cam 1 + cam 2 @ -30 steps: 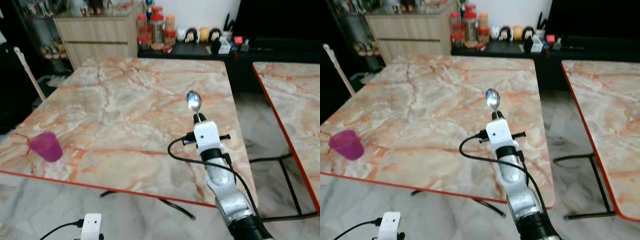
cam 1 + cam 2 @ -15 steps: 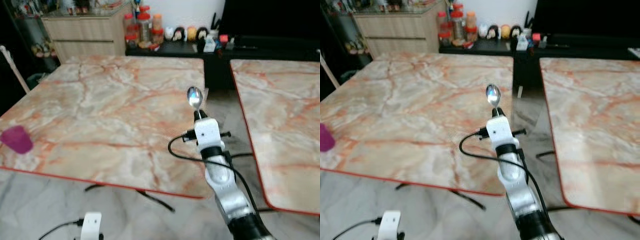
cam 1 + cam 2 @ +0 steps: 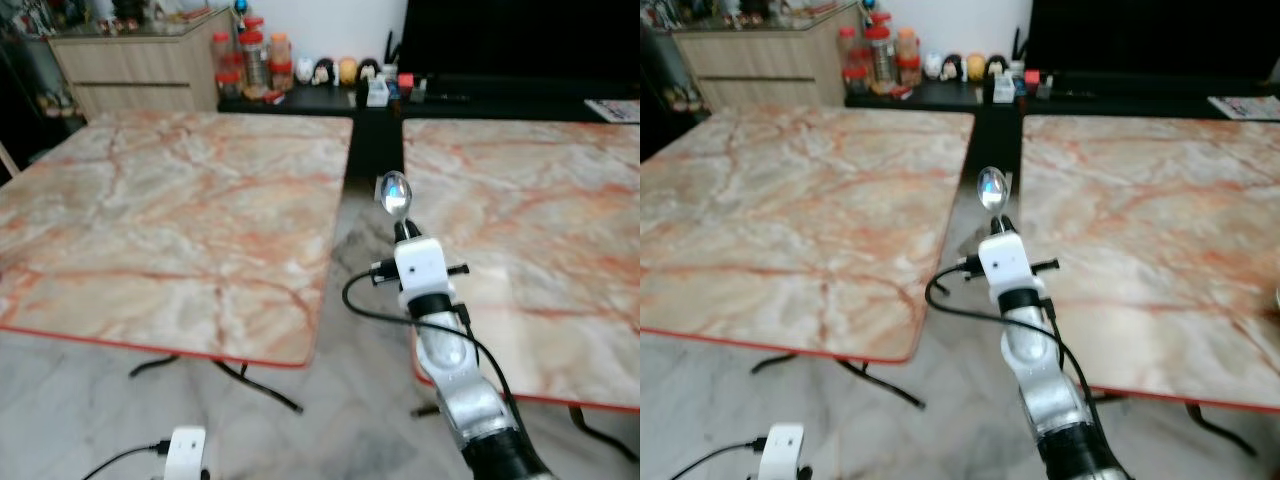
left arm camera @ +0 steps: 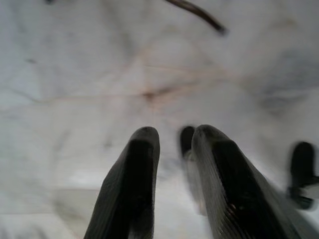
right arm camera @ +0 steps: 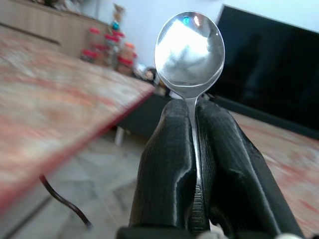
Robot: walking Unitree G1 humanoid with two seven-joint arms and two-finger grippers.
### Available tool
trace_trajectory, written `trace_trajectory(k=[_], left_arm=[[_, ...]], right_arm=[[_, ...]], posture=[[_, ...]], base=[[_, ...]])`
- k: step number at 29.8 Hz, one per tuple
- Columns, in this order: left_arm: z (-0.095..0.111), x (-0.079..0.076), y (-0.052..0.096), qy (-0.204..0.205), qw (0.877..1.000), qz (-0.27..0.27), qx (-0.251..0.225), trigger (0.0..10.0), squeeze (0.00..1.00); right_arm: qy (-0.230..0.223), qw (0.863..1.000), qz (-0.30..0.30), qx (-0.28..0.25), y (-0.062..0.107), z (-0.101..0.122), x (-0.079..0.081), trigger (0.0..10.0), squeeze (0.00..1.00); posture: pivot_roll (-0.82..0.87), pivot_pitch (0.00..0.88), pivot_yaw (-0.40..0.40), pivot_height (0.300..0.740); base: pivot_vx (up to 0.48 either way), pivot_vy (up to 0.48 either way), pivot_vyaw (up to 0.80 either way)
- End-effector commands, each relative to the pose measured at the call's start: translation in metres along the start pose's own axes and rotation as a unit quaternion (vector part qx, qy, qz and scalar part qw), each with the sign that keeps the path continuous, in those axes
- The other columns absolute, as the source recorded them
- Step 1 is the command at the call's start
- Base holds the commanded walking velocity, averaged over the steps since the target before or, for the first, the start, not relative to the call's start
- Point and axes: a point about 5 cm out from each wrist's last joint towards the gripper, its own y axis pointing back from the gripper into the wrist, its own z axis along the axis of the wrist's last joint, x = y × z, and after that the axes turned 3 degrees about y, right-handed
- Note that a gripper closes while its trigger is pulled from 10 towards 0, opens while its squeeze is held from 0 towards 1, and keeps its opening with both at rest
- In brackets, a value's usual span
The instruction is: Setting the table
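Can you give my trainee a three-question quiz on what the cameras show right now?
1. True or false: the right pincer is shut on a spoon, bowl end up.
2. Multiple choice: below the raised spoon is A) a plate, B) the floor gap between two marble tables, C) a sink.
3. Fill in: the left pincer hangs low, pointing at the ____.

Key: 1 true; 2 B; 3 floor.

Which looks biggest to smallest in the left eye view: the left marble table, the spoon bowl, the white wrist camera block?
1. left marble table
2. white wrist camera block
3. spoon bowl, clearly smallest, though it and the block sit nearer the camera.
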Motion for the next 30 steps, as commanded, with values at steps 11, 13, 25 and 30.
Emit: trace_trajectory(k=[11, 13, 25, 30], left_arm=[[0.0016, 0.0034, -0.0004, -0.004, 1.0, 0.002, 0.0, 10.0, 0.0], [-0.0008, 0.0045, 0.0002, -0.004, 1.0, 0.003, 0.003, 10.0, 0.0], [0.0025, 0.0036, -0.0006, -0.007, 1.0, 0.0, 0.0, 10.0, 0.0], [0.0051, 0.0033, -0.0011, -0.009, 1.0, -0.002, -0.003, 10.0, 0.0]], right_arm=[[-0.004, 1.0, -0.01, -0.011, -0.0061, 0.0078, -0.0043, 10.0, 0.0], [-0.005, 1.0, -0.011, -0.009, -0.0058, 0.0074, -0.0042, 10.0, 0.0], [-0.01, 1.0, -0.019, -0.013, -0.0057, 0.0079, -0.0076, 10.0, 0.0], [-0.015, 1.0, -0.024, -0.008, -0.005, 0.007, -0.008, 10.0, 0.0]], posture=[[-0.04, 0.021, 0.053, 0.74], [-0.04, 0.022, 0.057, 0.74], [-0.05, 0.025, 0.07, 0.74], [-0.05, 0.028, 0.073, 0.74]], base=[[0.0, -0.397, 0.0], [0.0, -0.396, 0.0], [0.0, -0.397, 0.0], [0.0, -0.397, 0.0]])
